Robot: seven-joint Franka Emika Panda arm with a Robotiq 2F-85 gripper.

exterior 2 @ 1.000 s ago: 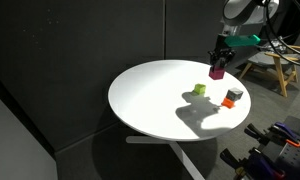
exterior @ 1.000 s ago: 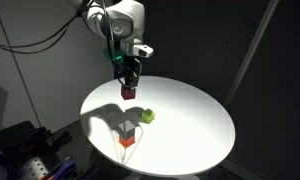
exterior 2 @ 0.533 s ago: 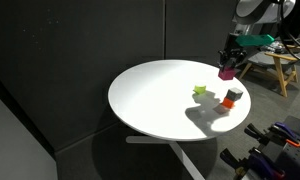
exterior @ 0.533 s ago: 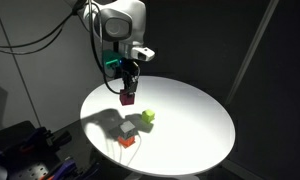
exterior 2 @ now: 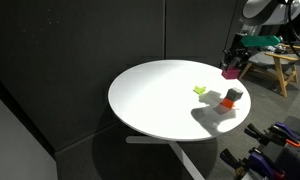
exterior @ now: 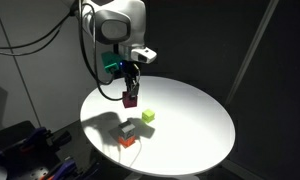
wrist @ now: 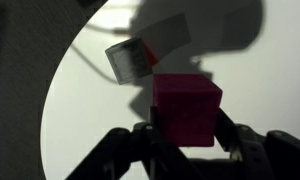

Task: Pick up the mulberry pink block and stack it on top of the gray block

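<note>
Since a second ago the arm has carried the mulberry pink block [exterior 2: 230, 72], a small magenta-pink cube, toward the right of the frame in an exterior view. It now hangs close above the stack near the right edge of the round white surface [exterior 2: 150, 95]. The jaws of the gripper [exterior 2: 230, 69] pinch the cube by two opposite sides, and it hangs clear of the surface. Its faces are plain and even in colour. In the wrist view it fills the lower centre, with the gray block [wrist: 129, 58], a small plain cube, to its upper left. In both exterior views the gray block sits on an orange-red cube [exterior: 127, 143], with a yellow-green cube [exterior: 147, 117] near.
</note>
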